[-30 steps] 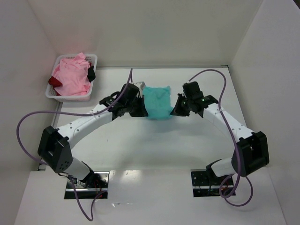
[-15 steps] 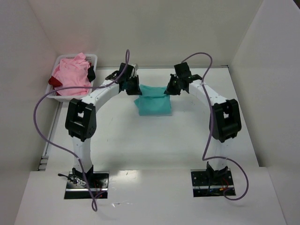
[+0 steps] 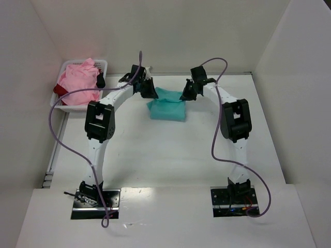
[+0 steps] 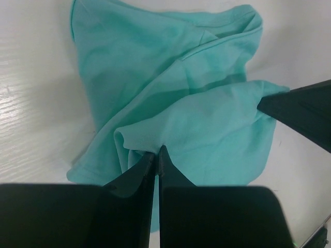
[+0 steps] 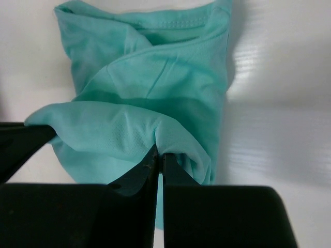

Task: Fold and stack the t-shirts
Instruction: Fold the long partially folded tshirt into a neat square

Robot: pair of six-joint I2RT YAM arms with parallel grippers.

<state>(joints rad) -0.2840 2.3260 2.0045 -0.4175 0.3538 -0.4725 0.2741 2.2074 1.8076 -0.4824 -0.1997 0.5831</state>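
**A:** Teal t-shirt [image 3: 166, 109]: where does it lie?

**B:** On the white table [image 3: 170, 155], toward the far side, between the two arms. It is bunched and partly doubled over.

**A:** And the left gripper [image 4: 156, 154]?

**B:** Its jaws are pressed almost together, with a fold of the teal t-shirt pinched at their tips.

**A:** The right gripper [image 5: 158, 155]?

**B:** Much the same. Its jaws are clamped on a pinch of that cloth at the opposite corner.

**A:** The other shirts?

**B:** The light pink t-shirt [image 3: 77, 85] is heaped in the white lattice basket [image 3: 102, 64] at the far left corner, well apart from the teal one. The dark red t-shirt [image 3: 60, 90] peeps out at the basket's left side, beneath the pink.
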